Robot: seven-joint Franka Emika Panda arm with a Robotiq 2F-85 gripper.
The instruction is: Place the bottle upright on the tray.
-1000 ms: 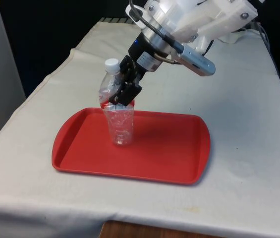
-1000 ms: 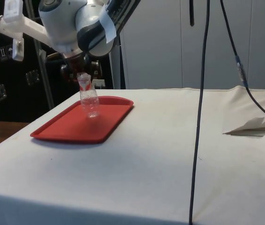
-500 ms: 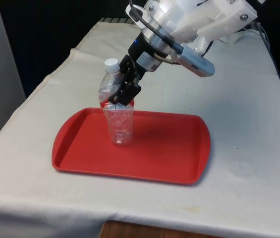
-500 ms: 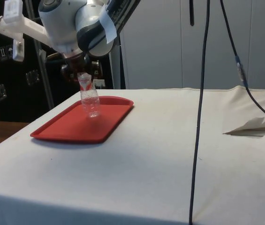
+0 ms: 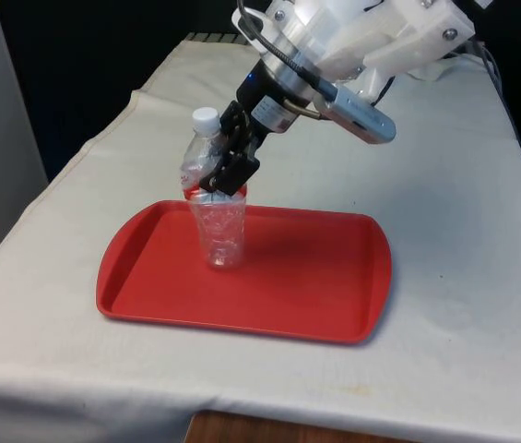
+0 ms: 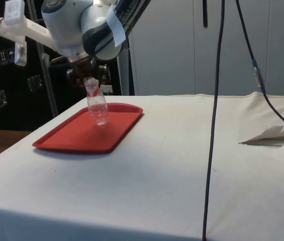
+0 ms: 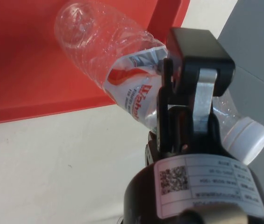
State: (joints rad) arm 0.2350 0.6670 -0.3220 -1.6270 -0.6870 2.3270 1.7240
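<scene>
A clear plastic bottle (image 5: 219, 226) with a white cap and a red-and-white label stands on the red tray (image 5: 315, 286), near its middle in the front view. It leans a little, cap toward the front view's left. My black gripper (image 5: 226, 175) is shut on the bottle at its labelled upper part. From the side, the bottle (image 6: 98, 109) rests base-down on the tray (image 6: 76, 135) under the gripper (image 6: 89, 84). In the wrist view one finger (image 7: 188, 102) crosses the bottle (image 7: 117, 65) between label and cap.
The tray lies on the white cloth (image 5: 454, 185), with open cloth all round it. In the side view a black cable (image 6: 214, 115) hangs down in front of the table.
The gripper and the bottle's top have shifted slightly toward the front view's left and up. The bottle's base stays on the tray.
</scene>
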